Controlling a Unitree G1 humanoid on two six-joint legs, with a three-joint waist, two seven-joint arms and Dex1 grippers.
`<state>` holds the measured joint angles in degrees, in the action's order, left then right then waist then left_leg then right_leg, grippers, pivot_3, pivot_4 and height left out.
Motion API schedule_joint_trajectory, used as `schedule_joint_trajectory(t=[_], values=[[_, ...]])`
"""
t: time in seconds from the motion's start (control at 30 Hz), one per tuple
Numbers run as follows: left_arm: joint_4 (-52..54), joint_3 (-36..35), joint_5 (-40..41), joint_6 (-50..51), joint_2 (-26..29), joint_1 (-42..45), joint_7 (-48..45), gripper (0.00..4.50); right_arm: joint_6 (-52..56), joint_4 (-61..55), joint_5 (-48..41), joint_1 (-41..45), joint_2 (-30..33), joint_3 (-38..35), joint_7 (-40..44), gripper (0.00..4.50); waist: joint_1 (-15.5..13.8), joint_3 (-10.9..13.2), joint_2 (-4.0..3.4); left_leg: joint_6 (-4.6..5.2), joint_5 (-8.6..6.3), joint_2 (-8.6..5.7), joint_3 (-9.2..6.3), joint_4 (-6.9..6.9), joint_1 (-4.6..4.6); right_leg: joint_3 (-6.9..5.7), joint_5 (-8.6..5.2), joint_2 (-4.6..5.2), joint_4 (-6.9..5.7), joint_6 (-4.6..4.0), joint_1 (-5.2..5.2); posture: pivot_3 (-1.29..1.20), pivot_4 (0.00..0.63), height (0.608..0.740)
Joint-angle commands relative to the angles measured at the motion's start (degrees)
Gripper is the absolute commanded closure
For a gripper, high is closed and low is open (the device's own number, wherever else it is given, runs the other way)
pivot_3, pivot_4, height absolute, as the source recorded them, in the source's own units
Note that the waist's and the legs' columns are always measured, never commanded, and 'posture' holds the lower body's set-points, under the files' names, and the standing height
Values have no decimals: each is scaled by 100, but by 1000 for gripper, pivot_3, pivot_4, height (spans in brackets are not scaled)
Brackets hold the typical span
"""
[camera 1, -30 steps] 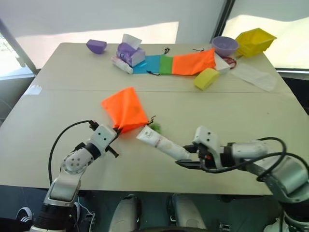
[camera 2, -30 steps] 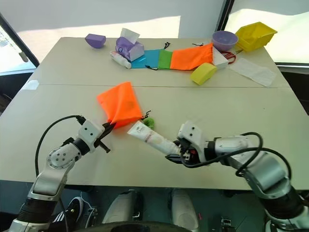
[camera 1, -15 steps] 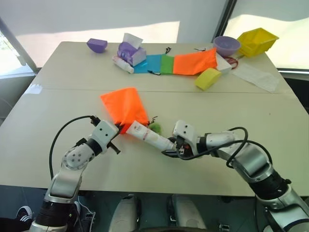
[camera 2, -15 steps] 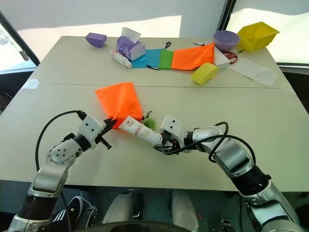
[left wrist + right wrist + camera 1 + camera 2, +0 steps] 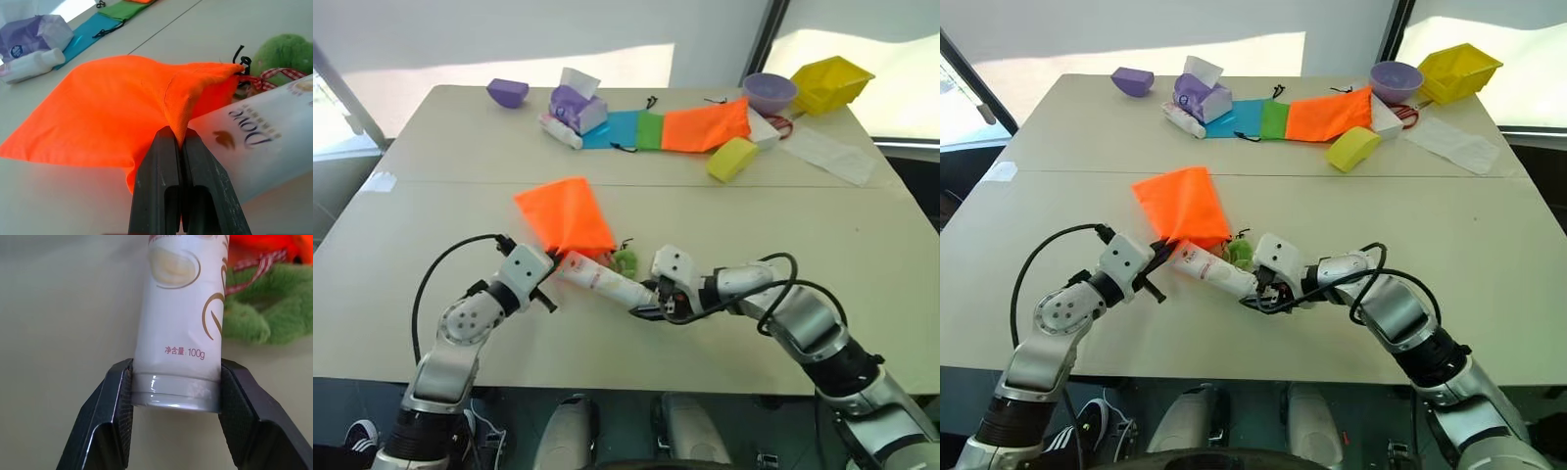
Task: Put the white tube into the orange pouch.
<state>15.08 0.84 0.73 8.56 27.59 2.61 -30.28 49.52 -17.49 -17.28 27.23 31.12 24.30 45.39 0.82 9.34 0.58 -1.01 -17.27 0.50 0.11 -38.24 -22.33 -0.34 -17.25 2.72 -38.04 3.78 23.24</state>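
Observation:
The orange pouch (image 5: 566,215) lies flat at the table's middle, its mouth toward me. My left gripper (image 5: 548,268) is shut on the mouth's edge, the fabric pinched between its fingers (image 5: 166,147). The green ring (image 5: 626,260) on the cord lies just beside the mouth. My right gripper (image 5: 646,300) is shut on the capped end of the white tube (image 5: 597,279), one finger on each side (image 5: 115,401). The tube lies low over the table and points left. Its far end (image 5: 264,142) is at the pouch mouth, next to my left fingers.
Along the table's far side lie a purple bowl (image 5: 508,93), a tissue pack (image 5: 578,104), a longer whitish tube (image 5: 560,130), blue, green and orange pouches (image 5: 705,127), a yellow sponge (image 5: 732,159), a purple bowl (image 5: 770,93) and a yellow bin (image 5: 832,83).
My right gripper has carried the white tube leftward, bringing its far end up to the pouch mouth. My left gripper has kept its pinch on the pouch and stayed put.

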Motion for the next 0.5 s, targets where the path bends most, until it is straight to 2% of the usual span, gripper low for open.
schedule_joint_trajectory(t=[0.03,0.27,0.5], values=[[261,-61,108,0,74,-76,-78,4500,-71,97,200,251,-252,-110,-330,2671,-3,0,0,-1,0,0,0,0,0,0,0,1,0,0,0,0,150,740],[294,-24,140,26,93,-93,-103,4500,50,463,736,488,-803,114,-963,2671,4,-1,-1,-3,2,-1,0,0,1,0,2,3,-1,-3,0,0,150,740],[272,16,119,54,60,-51,-79,4500,54,999,1005,854,-1485,336,-1235,2671,39,-1,-1,-7,4,0,0,1,4,0,5,1,-8,-8,3,0,150,740]])
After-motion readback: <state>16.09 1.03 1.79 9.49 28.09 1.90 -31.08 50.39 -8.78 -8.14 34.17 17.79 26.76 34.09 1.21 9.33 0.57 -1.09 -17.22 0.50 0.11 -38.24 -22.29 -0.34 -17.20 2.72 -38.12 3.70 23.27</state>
